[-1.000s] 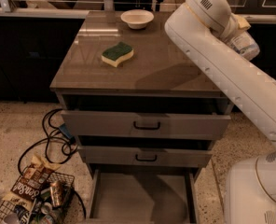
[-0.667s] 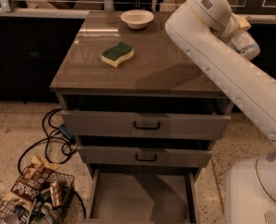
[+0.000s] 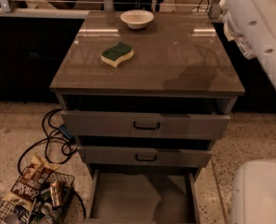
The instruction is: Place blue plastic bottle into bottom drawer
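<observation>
From where I stand the gripper is only partly in sight, at the upper right where the robot's white arm crowds the edge, so I cannot tell whether it is wide or narrow. A pale lumpy piece on the arm's left side may be part of the wrist, though that is unclear. The blue plastic bottle shows itself to me in part, held in the gripper. The arm is off to the right of the grey cabinet top, where a green and yellow sponge lies left of centre and a white bowl sits near the back edge. Below, the top drawer and middle drawer stand slightly out, and the bottom drawer is pulled well out, its flat floor bare. Black cables loop on the floor at left beside a wire basket of cans and a snack bag. The robot's base sits lower right.
</observation>
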Controlling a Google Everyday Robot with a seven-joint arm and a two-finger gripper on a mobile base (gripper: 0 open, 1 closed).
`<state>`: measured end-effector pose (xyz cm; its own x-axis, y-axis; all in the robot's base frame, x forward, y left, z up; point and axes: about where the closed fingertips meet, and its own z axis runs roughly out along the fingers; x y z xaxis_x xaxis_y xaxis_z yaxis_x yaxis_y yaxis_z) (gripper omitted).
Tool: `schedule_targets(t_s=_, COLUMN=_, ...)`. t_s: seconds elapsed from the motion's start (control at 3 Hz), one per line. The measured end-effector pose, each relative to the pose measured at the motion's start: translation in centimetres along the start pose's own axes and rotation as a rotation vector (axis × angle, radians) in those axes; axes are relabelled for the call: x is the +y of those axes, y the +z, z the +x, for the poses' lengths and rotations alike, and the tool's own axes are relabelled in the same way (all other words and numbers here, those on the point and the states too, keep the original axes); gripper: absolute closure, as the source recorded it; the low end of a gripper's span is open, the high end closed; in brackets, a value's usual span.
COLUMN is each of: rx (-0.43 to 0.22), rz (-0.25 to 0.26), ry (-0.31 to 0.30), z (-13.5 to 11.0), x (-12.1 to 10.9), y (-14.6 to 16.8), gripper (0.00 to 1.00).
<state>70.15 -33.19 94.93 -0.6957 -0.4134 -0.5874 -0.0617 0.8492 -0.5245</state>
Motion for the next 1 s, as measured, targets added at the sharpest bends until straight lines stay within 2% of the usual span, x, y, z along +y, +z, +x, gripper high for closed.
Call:
schedule_targets(t_s=0.33, rx=-0.107, rz=-0.174, ry=0.055, z=0.5, x=-1.6, y=-4.6, gripper=1.00)
schedule_targets(t_s=0.67, rx=-0.219, rz=-0.306, ry=0.092, z=0.1, x=-2.1, y=-9.2, gripper=1.00)
schedule_targets(t_s=1.0, rx=-0.369, rz=-0.437, ry=0.119, z=-1.2, x=-1.8, y=-14.5, gripper=1.00)
